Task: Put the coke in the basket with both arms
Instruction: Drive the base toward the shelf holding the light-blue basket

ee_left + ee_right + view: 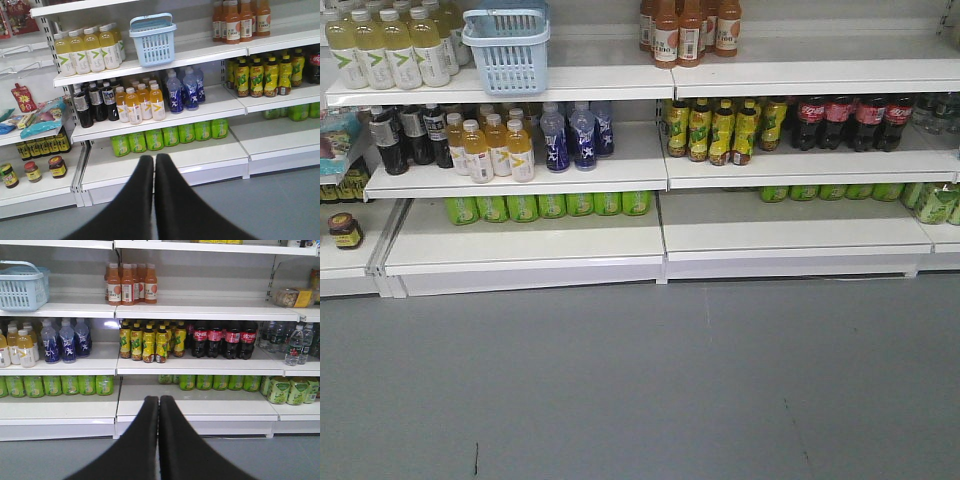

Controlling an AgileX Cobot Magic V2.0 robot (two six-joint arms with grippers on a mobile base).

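We found the basket (508, 50) on the upper shelf (610, 80), contents unseen; the cokes (231, 340) stood one shelf lower, well to its right. Left gripper (154, 158) and right gripper (159, 399) each had jaws pressed together.

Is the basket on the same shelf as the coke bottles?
No, the basket stands one shelf higher, far left of the coke bottles.

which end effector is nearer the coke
Right, probably. The right end effector sits back from the coke, slightly to its left; the left end effector is further left, seeing the coke only at its view's right edge.
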